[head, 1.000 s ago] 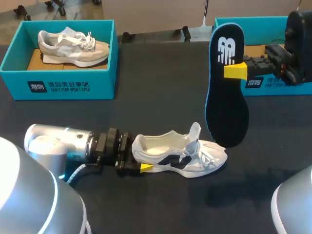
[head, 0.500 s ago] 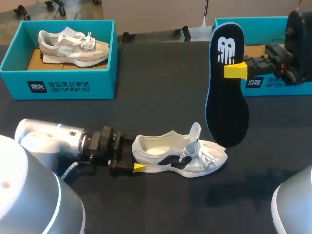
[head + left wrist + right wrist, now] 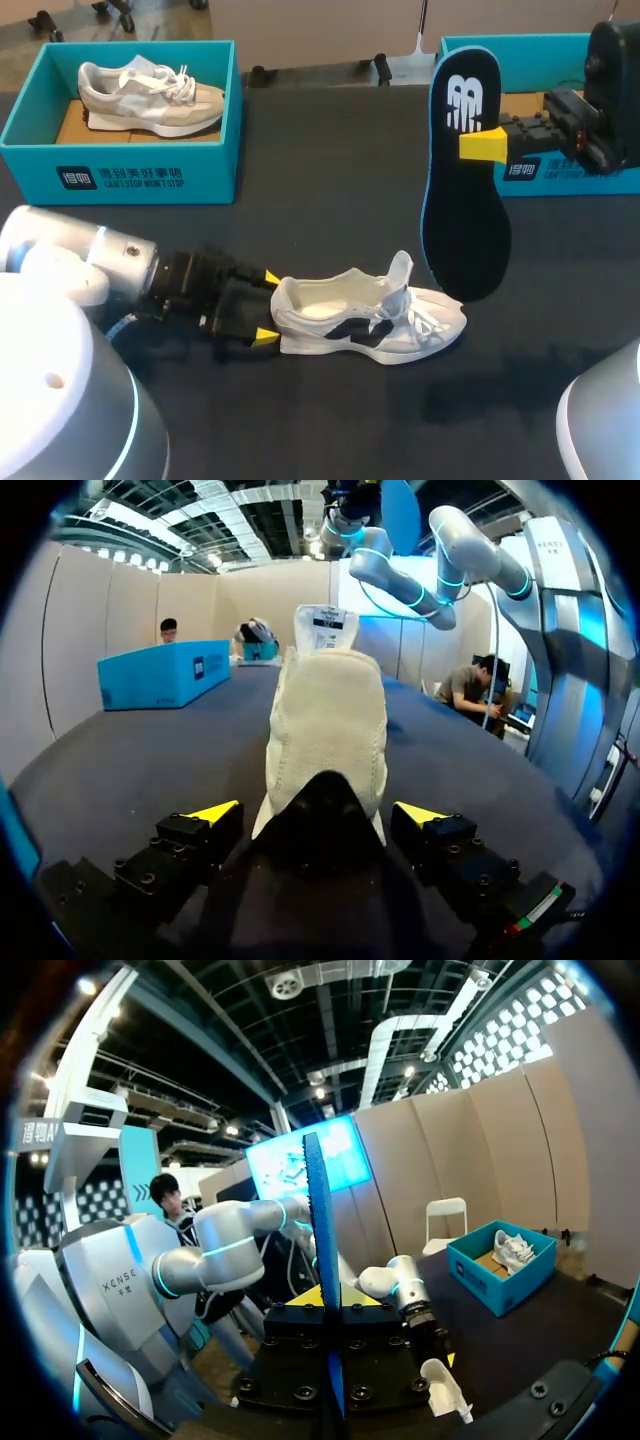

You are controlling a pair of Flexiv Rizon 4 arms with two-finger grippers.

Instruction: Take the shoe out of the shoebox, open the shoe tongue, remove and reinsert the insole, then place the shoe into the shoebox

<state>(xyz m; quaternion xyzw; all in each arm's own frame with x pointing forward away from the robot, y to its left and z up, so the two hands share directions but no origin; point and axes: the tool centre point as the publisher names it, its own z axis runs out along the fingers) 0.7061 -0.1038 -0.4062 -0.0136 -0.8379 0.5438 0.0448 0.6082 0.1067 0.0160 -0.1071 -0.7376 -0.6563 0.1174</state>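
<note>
The shoe (image 3: 370,325) lay at lower middle on the table (image 3: 330,160), out of its box, tongue lifted. The insole (image 3: 465,180) was out too: the right gripper (image 3: 483,145) pinched it upright at upper right. The left gripper (image 3: 267,307) stood wide at the heel, clasping nothing. Reinserting and boxing looked left to do. The upper-left shoebox (image 3: 120,175) held another shoe (image 3: 150,95) — the right shoebox (image 3: 590,182) sat behind the insole.

Table (image 3: 330,170): black.
Shoe (image 3: 370,322), mid-table: white with a black side marking.
Insole (image 3: 465,200): black face, blue rim, white logo.
Shoebox (image 3: 120,170), far left corner: teal with white print, holding a cream second shoe (image 3: 150,95).
Left gripper (image 3: 266,307) and right gripper (image 3: 478,146): black bodies, yellow tips.
</note>
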